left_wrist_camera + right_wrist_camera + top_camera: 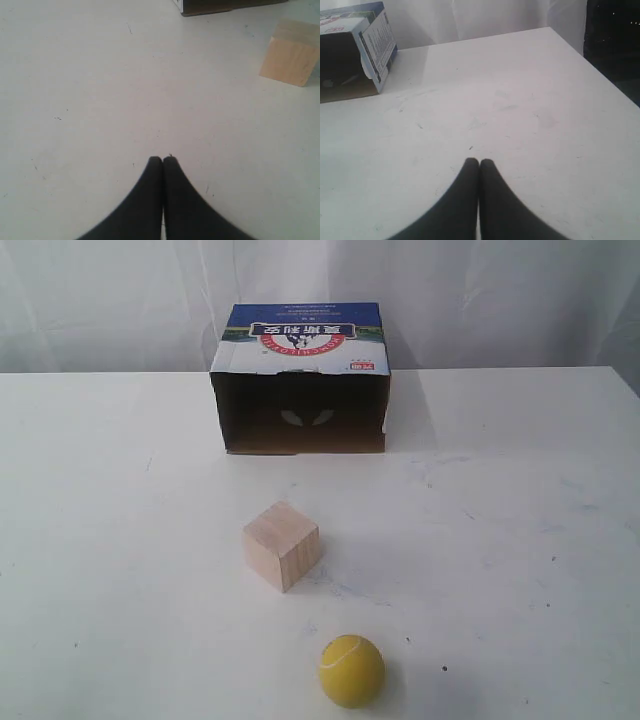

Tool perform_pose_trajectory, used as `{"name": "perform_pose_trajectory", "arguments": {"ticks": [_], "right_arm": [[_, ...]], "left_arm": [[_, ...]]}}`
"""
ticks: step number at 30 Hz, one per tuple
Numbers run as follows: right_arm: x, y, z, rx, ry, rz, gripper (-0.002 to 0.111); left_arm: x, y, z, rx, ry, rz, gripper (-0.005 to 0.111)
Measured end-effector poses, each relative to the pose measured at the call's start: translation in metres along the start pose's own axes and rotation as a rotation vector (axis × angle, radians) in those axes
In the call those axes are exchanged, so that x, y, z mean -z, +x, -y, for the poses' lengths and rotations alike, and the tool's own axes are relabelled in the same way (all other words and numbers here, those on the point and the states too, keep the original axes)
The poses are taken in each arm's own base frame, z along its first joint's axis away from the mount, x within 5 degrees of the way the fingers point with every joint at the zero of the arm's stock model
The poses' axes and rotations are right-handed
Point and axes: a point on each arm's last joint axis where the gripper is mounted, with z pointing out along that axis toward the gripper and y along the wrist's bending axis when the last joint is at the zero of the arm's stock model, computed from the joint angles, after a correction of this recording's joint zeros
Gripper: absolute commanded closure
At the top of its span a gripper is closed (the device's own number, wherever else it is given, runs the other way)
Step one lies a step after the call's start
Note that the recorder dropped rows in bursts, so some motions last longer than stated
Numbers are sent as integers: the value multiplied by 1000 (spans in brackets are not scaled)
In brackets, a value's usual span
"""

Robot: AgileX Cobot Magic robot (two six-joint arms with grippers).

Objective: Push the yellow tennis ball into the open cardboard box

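Observation:
The yellow tennis ball (352, 671) rests near the front edge of the white table. At the back stands the open cardboard box (300, 380), its dark opening facing the front and its blue-white-red panel on top; it also shows in the right wrist view (355, 50), and a corner of the box (210, 6) in the left wrist view. My left gripper (162, 159) is shut over bare table with nothing in it. My right gripper (479, 161) is shut and empty too. Neither gripper appears in the exterior view, and the ball is in neither wrist view.
A pale wooden cube (281, 545) sits between the ball and the box, slightly left of the ball; it shows in the left wrist view (291, 60). The table's right edge (605, 75) drops to a dark floor. White curtains hang behind.

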Motion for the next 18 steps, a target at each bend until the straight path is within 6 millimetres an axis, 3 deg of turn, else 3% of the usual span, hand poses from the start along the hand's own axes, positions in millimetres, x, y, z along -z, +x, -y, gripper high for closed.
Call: {"name": "perform_pose_trajectory", "arguments": {"ticks": [18], "right_arm": [[0,-6,1,85,17,68,108]], "left_arm": [[0,0,0,0,0,0,107]]}}
